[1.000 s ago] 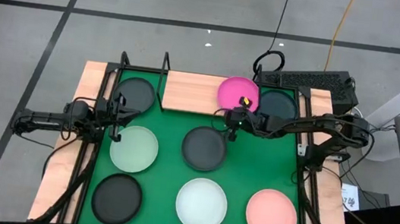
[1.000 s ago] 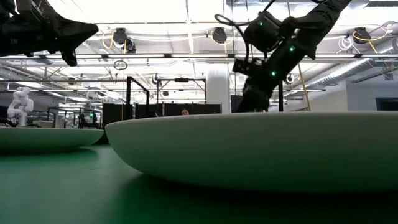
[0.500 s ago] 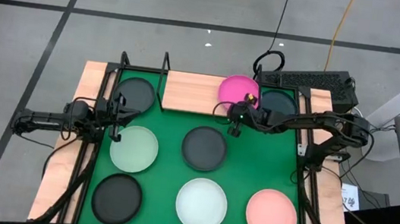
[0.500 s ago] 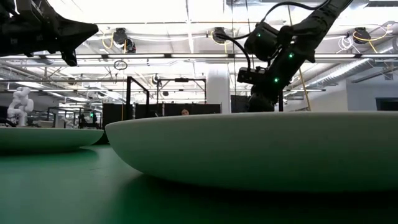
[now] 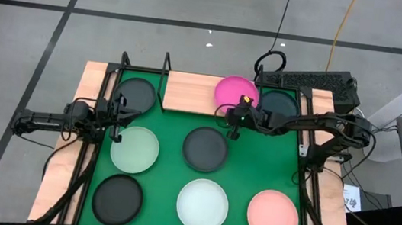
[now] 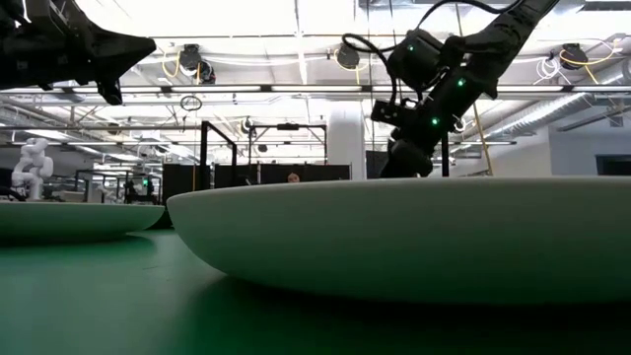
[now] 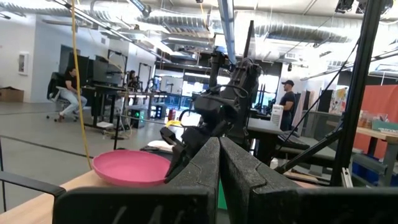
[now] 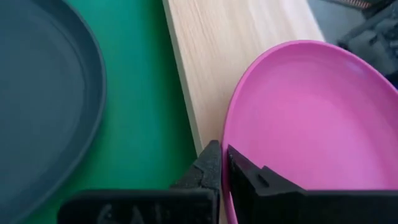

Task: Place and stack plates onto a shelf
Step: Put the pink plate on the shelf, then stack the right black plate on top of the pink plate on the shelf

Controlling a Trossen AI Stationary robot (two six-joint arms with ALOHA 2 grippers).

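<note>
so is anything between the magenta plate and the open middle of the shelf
Nothing visible. The right gripper is shut on the magenta plate rim, and the wooden shelf board beside it lies bare up to the black plate.

Grey floor (image 5: 161, 0) with dark lines; ceiling ducts (image 7: 205, 15) overhead.

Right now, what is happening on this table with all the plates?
The right hand is shut on the near rim of the magenta plate, which sits on the wooden shelf beside a dark plate. Another dark plate lies at the shelf's other end. The left hand waits shut, holding nothing, near the pale green plate. Seven plates remain on the green mat.
</note>
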